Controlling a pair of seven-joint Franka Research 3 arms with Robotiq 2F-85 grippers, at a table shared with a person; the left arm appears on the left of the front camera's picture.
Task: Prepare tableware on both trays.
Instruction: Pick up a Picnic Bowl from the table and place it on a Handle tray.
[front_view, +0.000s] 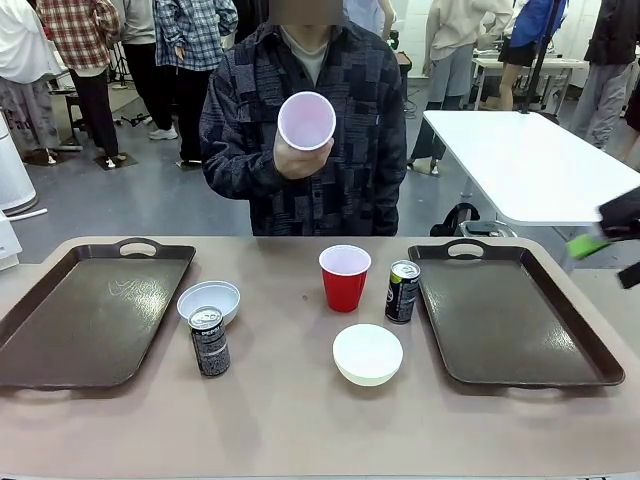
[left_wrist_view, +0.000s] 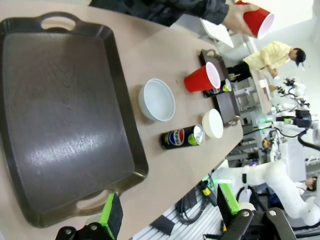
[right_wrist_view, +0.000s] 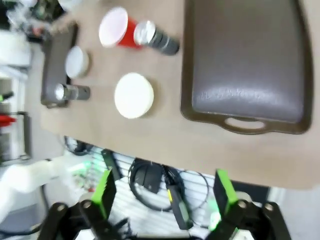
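**Trays bare as tableware waits mid-table**

At top centre of the front view, a person across the table lifts one red cup (front_view: 306, 120) in a hand (front_view: 290, 158), its white mouth tipped toward the robot, apparently to show or offer it. The rest stands between the trays, likely so either arm can reach it. A second red cup (front_view: 344, 278) is upright at centre with a dark can (front_view: 402, 291) just beside it on the right and a white bowl (front_view: 367, 353) below. Another bowl (front_view: 209, 300) and can (front_view: 209, 341) sit together near the left tray (front_view: 90, 315), which is bare like the right tray (front_view: 510, 310). The left gripper (left_wrist_view: 170, 212) looks down over the left tray, spread and empty. The right gripper (right_wrist_view: 164, 195), at the front view's right edge, is likewise released, with nothing between its pads. The tan table (front_view: 290, 410) looks matte; behind it are grey floor, a white table (front_view: 530, 160) at upper right, and bystanders
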